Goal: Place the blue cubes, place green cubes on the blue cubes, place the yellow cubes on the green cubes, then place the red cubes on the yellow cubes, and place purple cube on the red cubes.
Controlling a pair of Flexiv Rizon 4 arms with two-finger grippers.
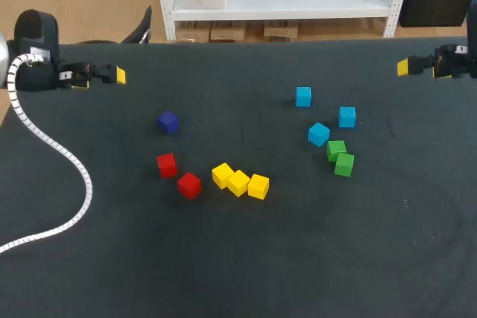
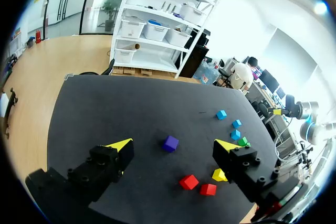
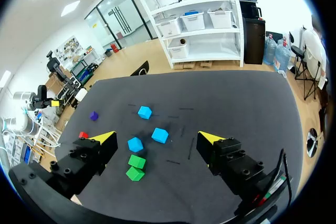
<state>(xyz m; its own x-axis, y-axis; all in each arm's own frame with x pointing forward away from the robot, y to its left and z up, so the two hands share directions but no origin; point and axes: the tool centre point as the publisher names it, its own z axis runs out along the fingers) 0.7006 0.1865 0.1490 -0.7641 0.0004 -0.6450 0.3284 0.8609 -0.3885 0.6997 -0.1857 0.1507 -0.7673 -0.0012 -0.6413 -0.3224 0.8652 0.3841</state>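
Three blue cubes [image 1: 318, 134] lie right of centre, seen ahead of my right gripper [image 3: 157, 138] as well. Two green cubes [image 1: 340, 157] touch each other just beside them, also in the right wrist view [image 3: 136, 167]. Three yellow cubes [image 1: 238, 182] form a row in the middle. To their left are two red cubes [image 1: 177, 175] and one purple cube [image 1: 168, 121]. My left gripper [image 1: 100, 78] hangs open at the far left edge, with the purple cube [image 2: 169, 143] ahead of its fingers. At the far right edge my right gripper [image 1: 428, 61] is open and holds nothing.
A white ribbed cable [image 1: 56, 147] trails from my left arm across the dark table [image 1: 246, 258] at the left. The cubes sit apart in loose groups across the table's middle.
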